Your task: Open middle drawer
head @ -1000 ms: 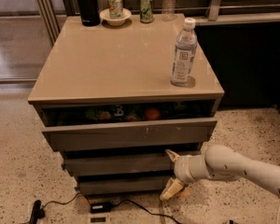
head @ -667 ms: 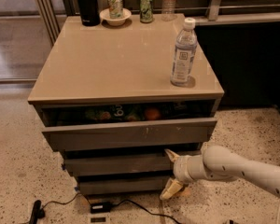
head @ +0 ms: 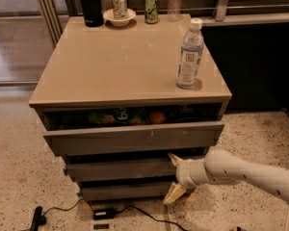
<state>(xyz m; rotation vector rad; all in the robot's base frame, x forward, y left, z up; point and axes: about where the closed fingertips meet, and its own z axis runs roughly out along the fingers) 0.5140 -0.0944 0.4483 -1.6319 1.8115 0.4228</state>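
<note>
Smooth plastic end effector point(head: 173, 178) against the matt grey middle drawer point(head: 118, 169)

The white arm's two-finger gripper point(head: 174, 177) is at the right end of the grey-brown, slanted-front middle drawer point(head: 118, 169), fingers spread apart. A clear plastic water bottle point(head: 189, 54) stands on the beige cabinet top point(head: 120, 57).

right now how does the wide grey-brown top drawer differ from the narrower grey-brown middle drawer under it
The top drawer has a wider, taller front than the middle drawer. The top drawer is ajar, with colourful items showing inside; the middle drawer shows only a dark gap above it. The open gripper sits at the middle drawer's right end, not the top drawer's. Both fronts are slanted and handle-less.
</note>
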